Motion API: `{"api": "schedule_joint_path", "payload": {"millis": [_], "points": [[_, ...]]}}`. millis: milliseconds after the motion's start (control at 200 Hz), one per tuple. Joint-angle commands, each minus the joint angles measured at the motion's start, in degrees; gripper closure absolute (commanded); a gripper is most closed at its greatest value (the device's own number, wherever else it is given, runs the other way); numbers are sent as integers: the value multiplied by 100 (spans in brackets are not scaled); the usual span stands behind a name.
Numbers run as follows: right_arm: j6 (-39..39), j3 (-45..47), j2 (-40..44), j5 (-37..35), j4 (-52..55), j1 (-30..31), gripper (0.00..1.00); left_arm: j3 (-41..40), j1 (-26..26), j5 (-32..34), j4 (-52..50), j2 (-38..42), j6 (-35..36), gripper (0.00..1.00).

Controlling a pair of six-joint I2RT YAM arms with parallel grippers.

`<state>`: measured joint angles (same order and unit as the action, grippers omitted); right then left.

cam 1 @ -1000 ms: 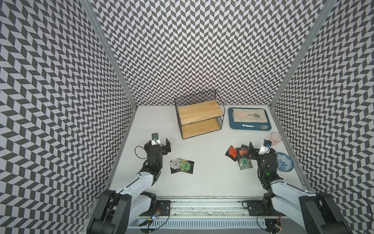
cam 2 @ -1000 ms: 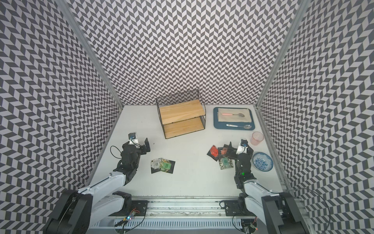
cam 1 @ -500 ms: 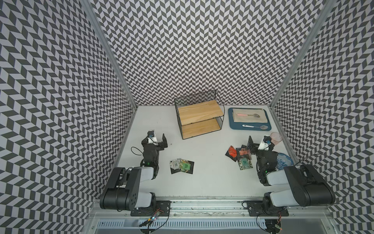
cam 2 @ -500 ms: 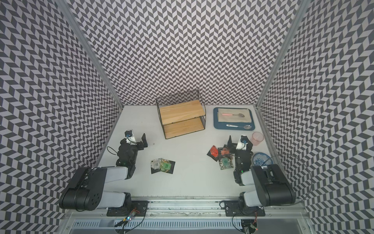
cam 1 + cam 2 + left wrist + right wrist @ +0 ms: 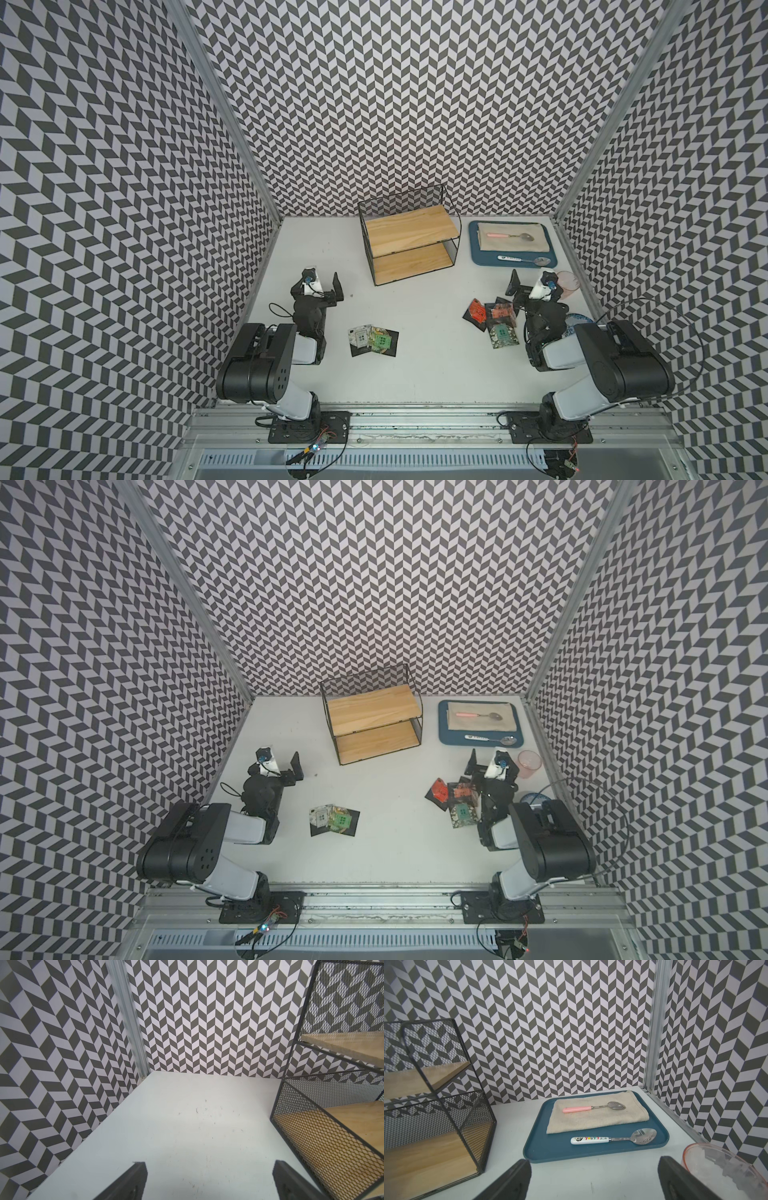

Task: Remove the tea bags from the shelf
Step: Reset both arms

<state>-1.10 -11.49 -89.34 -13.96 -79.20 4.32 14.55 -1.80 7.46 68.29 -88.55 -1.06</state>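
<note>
The black wire shelf [image 5: 409,241] [image 5: 374,721] stands at the back middle, and both its wooden boards are bare. The tea bags lie on the table in two piles in both top views: a left pile [image 5: 372,340] [image 5: 334,820] and a right pile [image 5: 492,320] [image 5: 453,802]. My left gripper [image 5: 324,286] [image 5: 209,1180] is open and empty, left of the shelf [image 5: 342,1126] and behind the left pile. My right gripper [image 5: 532,286] [image 5: 593,1180] is open and empty, just behind the right pile, facing the tray.
A blue tray [image 5: 482,259] [image 5: 550,1147] at the back right carries a beige cloth [image 5: 596,1115] and two spoons. A pink cup [image 5: 567,282] [image 5: 726,1167] stands by the right gripper. A blue patterned bowl [image 5: 579,322] sits near the right wall.
Both arms have folded back, their elbows now raised over the bases. The grippers stay open, almost where they were. The tea bag piles have not moved.
</note>
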Motion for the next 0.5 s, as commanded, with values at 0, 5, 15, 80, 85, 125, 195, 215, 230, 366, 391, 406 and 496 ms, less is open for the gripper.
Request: {"api": "schedule_joint_path", "payload": {"millis": [0,5,15,80,85,125,195,215,230,366,391,406,496], "points": [[-65,-12,-74,-167,-24,-24,1,48,48,-122,154,-20,-13,0],[-65,-12,-74,-168,-20,-21,1,48,44,-122,152,-21,-10,0],[-65,-12,-73,-166,-18,-24,0,48,47,-122,154,-21,-9,0],[-63,-12,-69,-161,-6,-19,0,48,48,-122,166,-28,-9,0],[-64,-12,-72,-165,-11,-23,0,48,48,-122,162,-25,-9,0],[-65,-12,-69,-160,-6,-20,1,37,49,-122,163,-13,-9,1],[-65,1,-62,-164,-17,-19,0,31,48,-122,184,-1,-3,1],[-59,10,-64,-161,-26,-27,1,23,46,-122,197,-2,6,1],[-65,12,-58,-153,-37,-27,0,22,45,-115,199,3,2,1],[-65,17,-57,-158,-38,-24,1,22,40,-114,197,11,5,1],[-59,22,-61,-158,-42,-24,0,22,40,-114,194,10,3,1],[-57,17,-58,-157,-43,-23,0,22,42,-114,196,12,3,0],[-29,-2,-57,-114,-19,-22,0,22,40,-113,196,13,9,0]]}}
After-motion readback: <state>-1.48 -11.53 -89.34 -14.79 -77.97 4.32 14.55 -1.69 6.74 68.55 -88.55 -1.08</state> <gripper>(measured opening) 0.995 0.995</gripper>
